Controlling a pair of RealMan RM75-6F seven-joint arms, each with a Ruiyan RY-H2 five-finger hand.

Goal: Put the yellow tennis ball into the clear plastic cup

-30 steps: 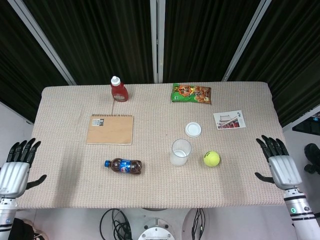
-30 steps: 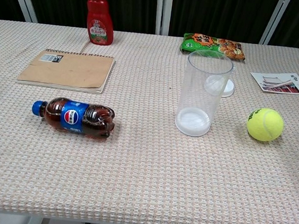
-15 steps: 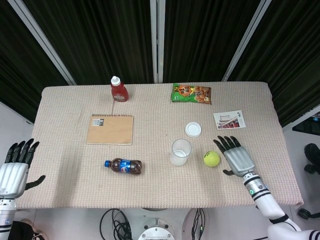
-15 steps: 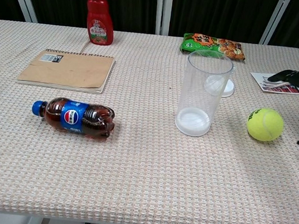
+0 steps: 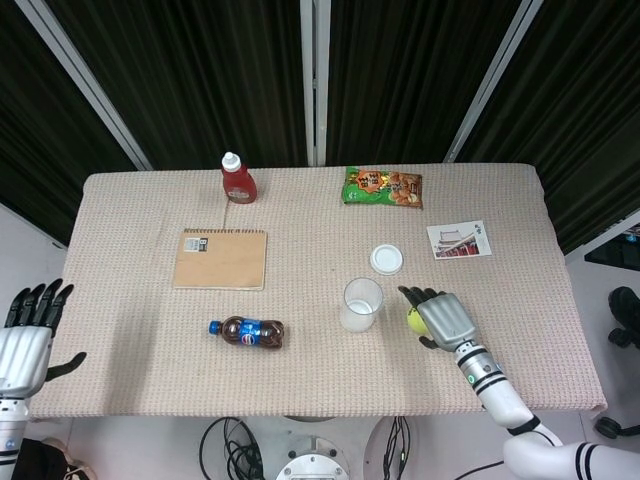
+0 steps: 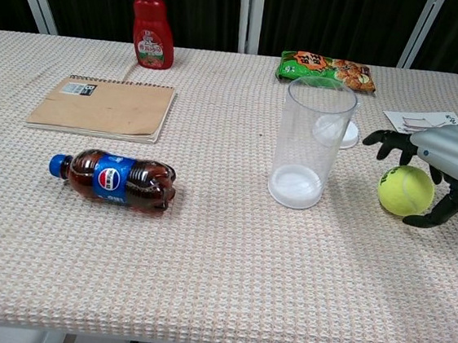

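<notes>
tennis ball [image 6: 405, 191] on table, under right hand [image 6: 452, 158] fingers [image 6: 384, 140]

Count on the surface [image 5: 150, 350]: 1 tennis ball [image 6: 405, 191], 1 clear cup [image 6: 311, 142], 1 cola bottle [image 6: 115, 180], 1 ketchup bottle [image 6: 151, 32], 1 notebook [image 6: 103, 107], 1 snack bag [image 6: 326, 70], 1 white lid [image 5: 386, 259], 1 postcard [image 5: 459, 240].

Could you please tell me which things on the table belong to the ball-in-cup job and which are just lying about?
Job: ball, cup, right hand over the ball.

Lying about: ketchup bottle, notebook, cola bottle, snack bag, white lid, postcard.
</notes>
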